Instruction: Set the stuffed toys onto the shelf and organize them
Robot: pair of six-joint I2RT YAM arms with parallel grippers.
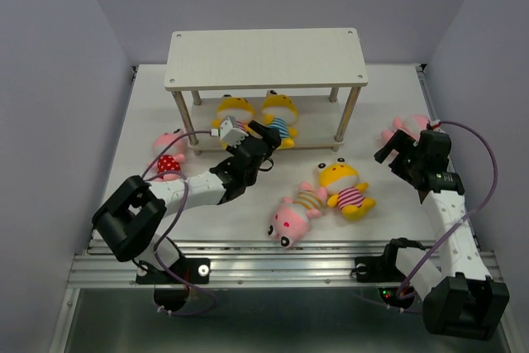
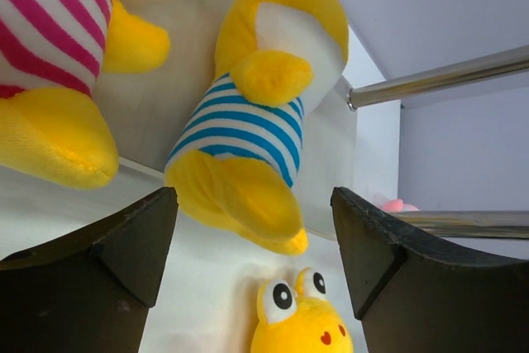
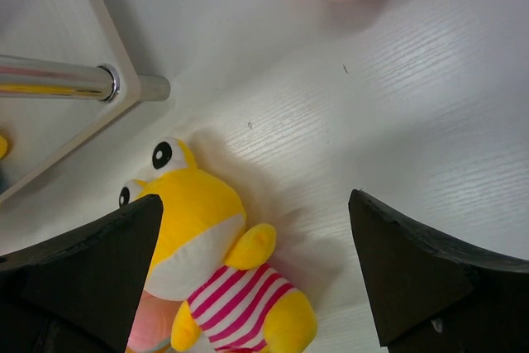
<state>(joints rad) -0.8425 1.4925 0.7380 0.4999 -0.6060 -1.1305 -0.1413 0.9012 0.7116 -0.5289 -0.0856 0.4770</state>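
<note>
Finds the left end effector (image 2: 252,197) spread wide, pinching nothing, set in at the lower board of the shelf (image 1: 264,57). Sees between its dark fingers (image 2: 99,270), yet clear of both, the feet of a yellow toy in a blue-striped shirt (image 2: 248,134) lying on that lower board. Places just beside it, on the same board, a second yellow toy (image 2: 50,31) in a pink-striped shirt. Finds the right end effector (image 3: 254,202) spread just as wide, gripping nothing, hanging over the white surface (image 3: 430,80) near a shelf leg (image 3: 54,80). Shows below it a third yellow toy (image 3: 198,229), also in pink stripes, lying on the surface in front of the shelf and outside it. Sets a pink toy in a striped shirt (image 1: 291,217) against that one, touching. Puts another pink toy (image 1: 405,128) on the surface just beyond the right arm, partly hidden by it. Shows a pink toy in a red-dotted shirt (image 1: 169,156) on the surface left of the shelf, close by the left arm.
</note>
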